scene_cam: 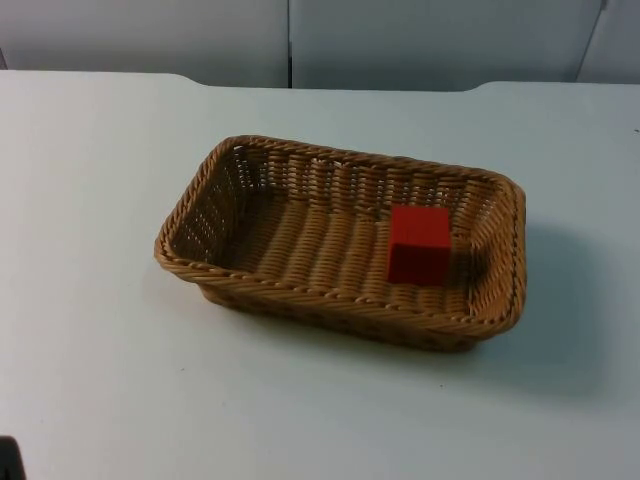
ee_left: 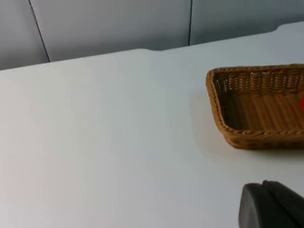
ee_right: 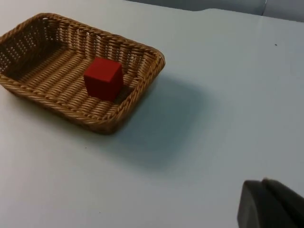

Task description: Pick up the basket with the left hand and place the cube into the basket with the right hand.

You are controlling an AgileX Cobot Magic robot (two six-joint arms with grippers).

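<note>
**Cube sat in basket on table**

Basket [scene_cam: 250, 285] of woven wicker stood on the white table [scene_cam: 90, 380] in the top view, the red cube [scene_cam: 419, 244] resting inside near its right end. From the left wrist, the left gripper's fingertip [ee_left: 270, 205] hung well apart from the basket; its grip could not be told. From the right wrist, the right gripper's fingertip [ee_right: 268, 204] likewise stood away from basket and cube, grip unreadable.

Tan-brown wicker basket [scene_cam: 300, 190] in a tight ribbed weave with a braided rim, solid red cube [scene_cam: 419, 244] inside with no markings, plain white table top [scene_cam: 90, 380], grey partition wall [scene_cam: 420, 40] behind, black fingertip [ee_right: 268, 205]
</note>
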